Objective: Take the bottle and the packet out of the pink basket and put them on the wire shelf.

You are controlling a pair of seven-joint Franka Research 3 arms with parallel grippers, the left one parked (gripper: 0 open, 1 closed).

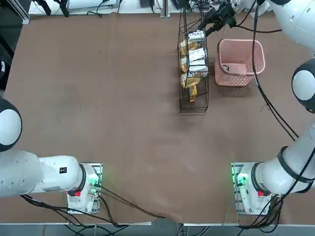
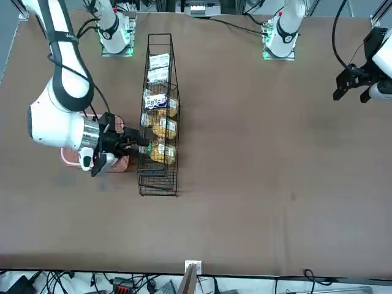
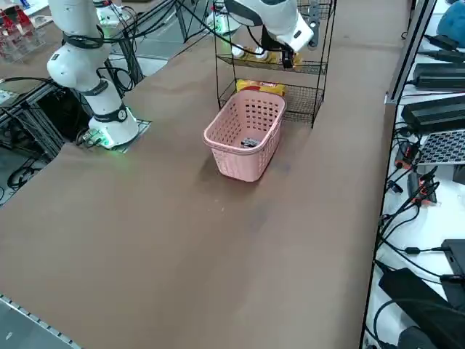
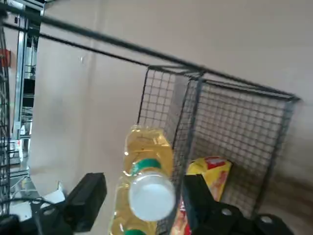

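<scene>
Brown tabletop, with the wire shelf [image 1: 193,103] as landmark: the pink basket [image 1: 240,44] stands beside it, on the robot's right, and yellow packs [image 3: 260,87] and other goods occupy its tiers.

Right gripper [image 4: 145,200]: at the shelf, towards the end farther from the arm bases. Its two fingers stand wide apart, one on each side of the bottle's white cap [image 4: 151,197]; a gap shows on at least one side, so nothing appears to be gripped.

Bottle [image 4: 149,149]: amber, at the shelf, between the parted fingers, its cap end turned towards the wrist. Whether its full weight rests on the tier cannot be told.

Packet [image 3: 250,142]: on the shelf's bottom tier, just behind the basket. Its long axis cannot be read with certainty, as little of it shows.

Governing relation: with reference to the shelf, the packet lies on the bottom tier, below the hand and nearer the arm bases than the hand is. The right arm [image 2: 70,92] is the nearer of the two.

Inferred stage: release of the bottle, with the packet already on the shelf. The next move probably calls for backing straight out from the shelf towards the basket side before descending; turning too early could catch a finger on the wire or drag the bottle by its cap.
</scene>
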